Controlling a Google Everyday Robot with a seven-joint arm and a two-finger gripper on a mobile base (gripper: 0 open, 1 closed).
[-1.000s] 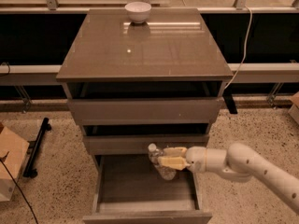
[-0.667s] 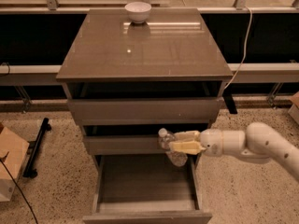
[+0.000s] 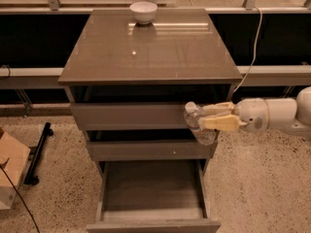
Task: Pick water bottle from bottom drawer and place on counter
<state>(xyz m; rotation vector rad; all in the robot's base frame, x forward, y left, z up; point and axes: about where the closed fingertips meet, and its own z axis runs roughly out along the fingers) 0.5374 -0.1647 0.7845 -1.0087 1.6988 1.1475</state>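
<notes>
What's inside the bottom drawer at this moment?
Only its bare floor shows in the bottom drawer; its rear, under the middle drawer, is hidden. The gripper holds the water bottle before the top drawer.

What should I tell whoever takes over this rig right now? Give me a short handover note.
Tool: shut on the water bottle, holding it in the air at the cabinet's front right, level with the upper drawer fronts and below the counter.
Bottom drawer: pulled open.
Done: the bottle is out of the drawer.
Left: lift it above the counter edge, set it down in front of the white bowl that sits at the back, then release.
</notes>
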